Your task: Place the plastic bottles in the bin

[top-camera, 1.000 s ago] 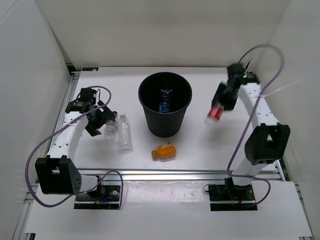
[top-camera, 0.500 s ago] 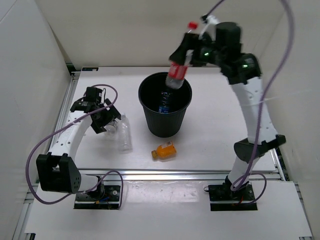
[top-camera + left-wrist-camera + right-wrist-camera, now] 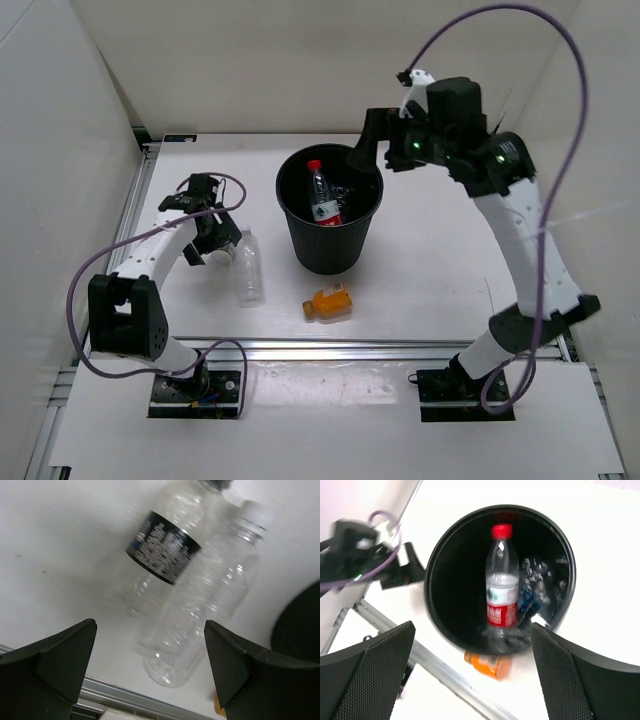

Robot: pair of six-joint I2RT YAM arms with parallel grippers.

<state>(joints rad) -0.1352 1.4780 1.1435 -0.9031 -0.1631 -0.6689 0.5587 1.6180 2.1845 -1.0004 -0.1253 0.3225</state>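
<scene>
No readable text anywhere. Black-cap bottle (image 3: 187, 507), left of the bin (image 3: 330, 250): its black label (image 3: 164, 547) carries rows of white print, too blurred to read. Red-cap bottle (image 3: 501, 565) inside the bin: print on its white-and-red label (image 3: 502, 607) is illegible.

Bottles counted across my views: five.
- In the bin (image 3: 330, 255): two. One red-cap bottle (image 3: 322, 196) and one blue-label bottle (image 3: 526, 596), the second only partly visible beside the first.
- On the table (image 3: 430, 270): three. One black-label bottle (image 3: 165, 545), one white-cap bottle (image 3: 248, 266) and one orange bottle (image 3: 330, 300).

Bins: one.

Red caps: one. White caps: one.

My arms: two, the left arm (image 3: 140, 265) and the right arm (image 3: 530, 250).

My grippers: two, the left gripper (image 3: 208, 240) and the right gripper (image 3: 372, 140). Each wrist view shows two fingers, four in all.

Purple cables: two, one per arm.
</scene>
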